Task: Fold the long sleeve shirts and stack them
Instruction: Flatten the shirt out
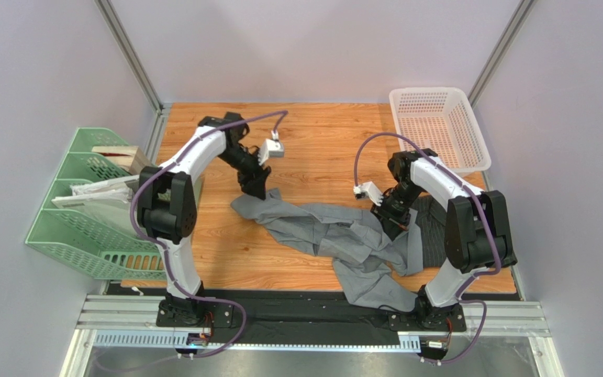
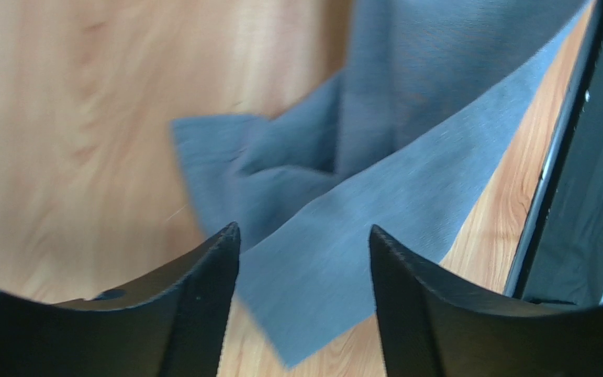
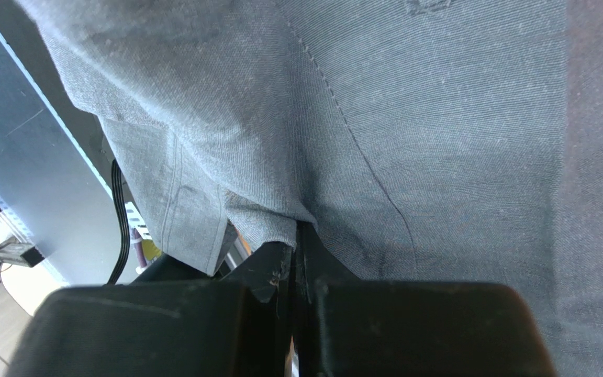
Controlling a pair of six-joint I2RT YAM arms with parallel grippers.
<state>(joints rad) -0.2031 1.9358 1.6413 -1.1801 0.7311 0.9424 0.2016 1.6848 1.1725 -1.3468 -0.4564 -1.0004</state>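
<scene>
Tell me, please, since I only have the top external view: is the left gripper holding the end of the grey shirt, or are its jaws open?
Observer: In the left wrist view the left gripper is open. Its jaws stand apart, and a strip of the grey shirt lies below the gap, not pinched.
Operator: Thank you. Could you also check the right gripper? From above it is lost among the cloth.
Observer: In the right wrist view the right gripper is shut, jaws pressed together. A fold of the grey shirt runs into the tips, so it appears to be pinched there.
</scene>
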